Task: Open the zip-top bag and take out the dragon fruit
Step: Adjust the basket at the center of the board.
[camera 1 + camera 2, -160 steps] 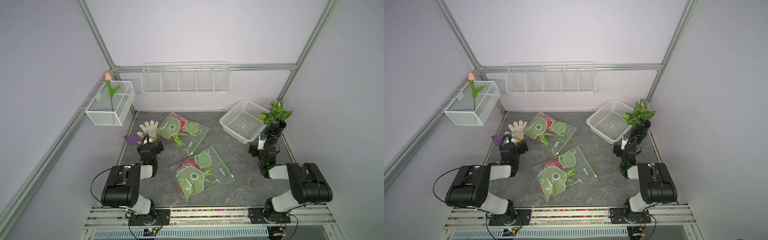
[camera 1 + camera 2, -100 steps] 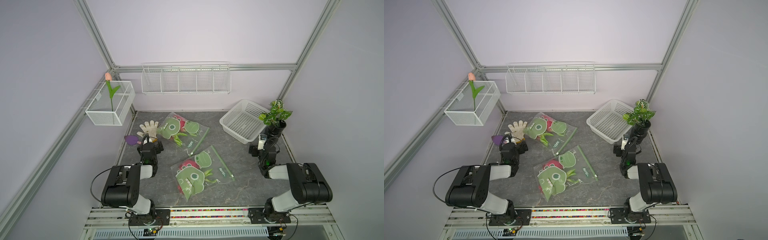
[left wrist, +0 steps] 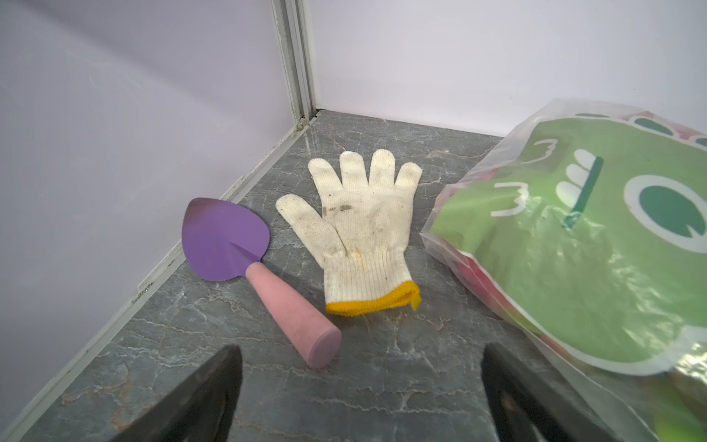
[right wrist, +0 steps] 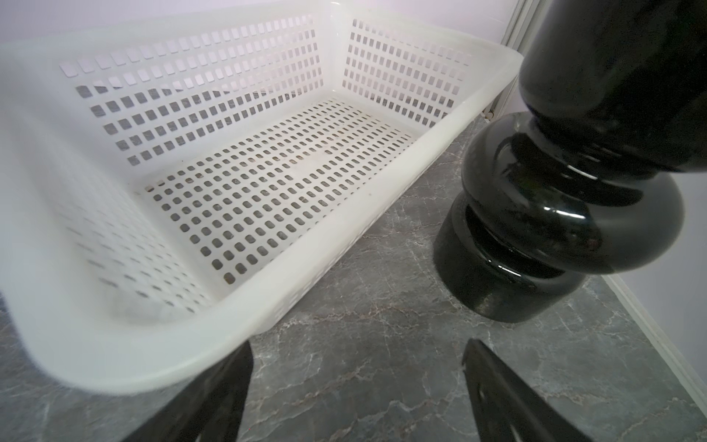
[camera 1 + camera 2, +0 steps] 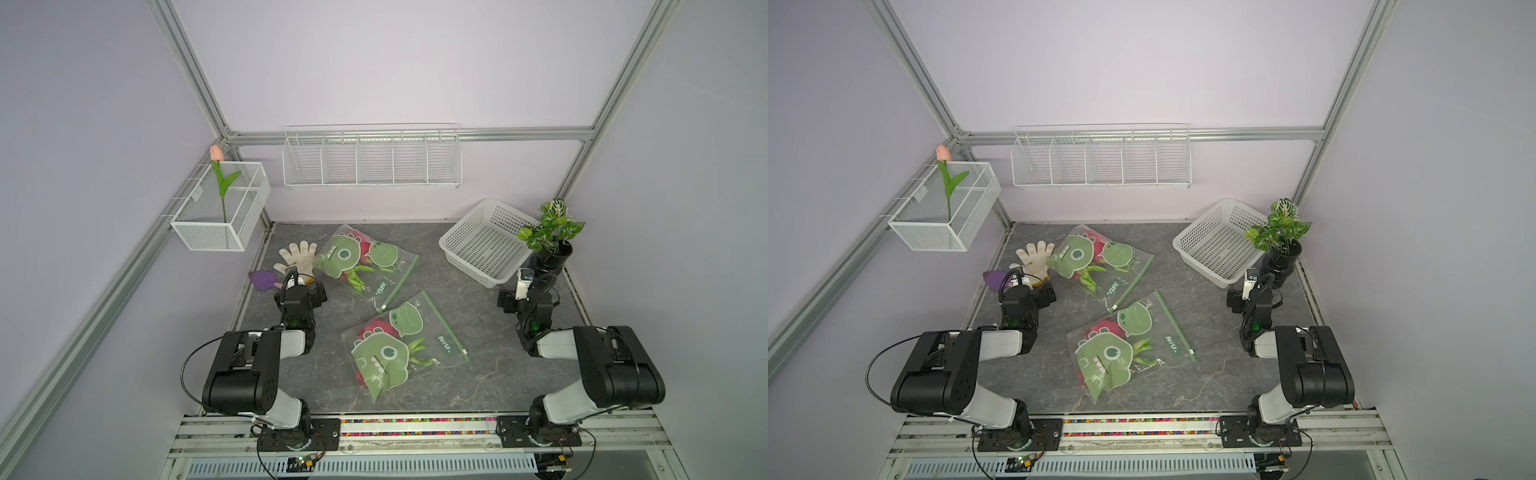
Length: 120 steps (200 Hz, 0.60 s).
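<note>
Near the middle of the tabletop [image 5: 490, 386] we see a zip-top bag [image 5: 444, 340] lying flat with dragon fruit [image 5: 374, 328] inside it. Toward the far edge lies a second bag [image 5: 390, 274], also holding fruit, just beside a white glove [image 5: 297, 257]. By the left edge the left claw [image 3: 359, 356] stands wide and empty, facing the glove and a purple trowel [image 3: 229, 245]. By the right edge the right claw [image 4: 357, 352] is wide and empty, facing a white basket [image 4: 95, 344] and a black pot [image 4: 554, 229].

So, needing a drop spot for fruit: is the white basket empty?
Empty. The white perforated basket shows only its bare floor in the right wrist view and both top views.
</note>
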Each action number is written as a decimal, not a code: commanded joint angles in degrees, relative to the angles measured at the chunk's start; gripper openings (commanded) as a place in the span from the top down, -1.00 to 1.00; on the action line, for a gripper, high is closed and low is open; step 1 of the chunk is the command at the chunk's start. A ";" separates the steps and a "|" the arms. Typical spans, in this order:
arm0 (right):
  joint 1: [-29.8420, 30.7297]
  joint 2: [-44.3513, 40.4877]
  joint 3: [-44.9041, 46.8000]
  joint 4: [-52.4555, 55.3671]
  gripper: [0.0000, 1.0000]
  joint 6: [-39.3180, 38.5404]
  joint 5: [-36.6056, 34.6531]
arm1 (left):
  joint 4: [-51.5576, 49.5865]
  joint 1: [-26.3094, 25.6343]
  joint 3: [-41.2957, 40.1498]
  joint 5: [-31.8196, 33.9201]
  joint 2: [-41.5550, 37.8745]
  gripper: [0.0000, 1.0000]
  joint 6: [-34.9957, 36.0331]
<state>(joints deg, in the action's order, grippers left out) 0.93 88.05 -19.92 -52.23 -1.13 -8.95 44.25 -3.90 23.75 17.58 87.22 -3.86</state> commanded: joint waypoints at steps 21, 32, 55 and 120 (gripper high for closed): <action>-0.13 -7.96 1.70 1.61 -0.78 0.42 -2.99 | -4.22 -0.05 -0.63 -0.17 -8.99 -0.99 1.23; -0.08 -11.79 -0.16 8.40 -0.78 1.49 -4.88 | -9.67 -0.05 0.77 0.45 -12.98 -0.99 0.89; -0.21 -19.37 -6.05 24.65 -0.78 11.14 -11.67 | -21.09 -0.19 4.48 5.36 -20.44 -0.99 -5.11; -0.51 -31.16 -12.13 47.03 -0.78 30.53 3.39 | -44.59 -0.05 8.75 12.83 -34.51 -0.99 -27.66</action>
<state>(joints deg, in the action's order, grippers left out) 0.36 57.98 -31.11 -16.19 21.63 -14.02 9.15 -3.99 33.65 29.85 55.61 -23.40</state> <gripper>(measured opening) 0.889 0.994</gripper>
